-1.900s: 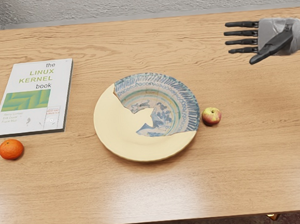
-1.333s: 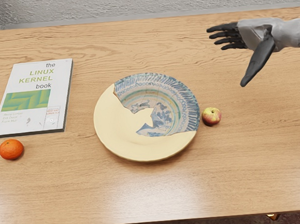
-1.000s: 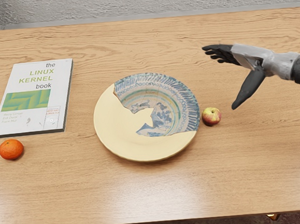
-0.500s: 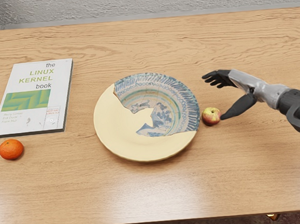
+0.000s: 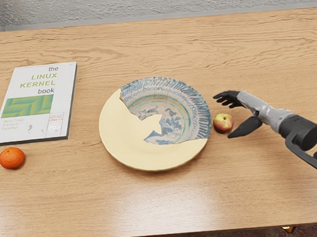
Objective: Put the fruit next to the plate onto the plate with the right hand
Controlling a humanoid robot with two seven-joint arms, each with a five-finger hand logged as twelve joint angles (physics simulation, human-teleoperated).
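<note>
The small red-yellow apple [image 5: 223,123] lay just left of the right hand [image 5: 249,111], with the round cream-and-blue ceramic plate [image 5: 122,144] beyond it. Far left of the hand, a white paperback book [image 5: 35,103] lay behind a round orange [image 5: 11,157] on the wooden surface [image 5: 208,194].

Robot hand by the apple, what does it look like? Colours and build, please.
The right robot hand has five slim black fingers on a light grey metallic palm. Behind it the arm is dark grey to black, with a rounded wrist joint. No cables or markings show.
</note>
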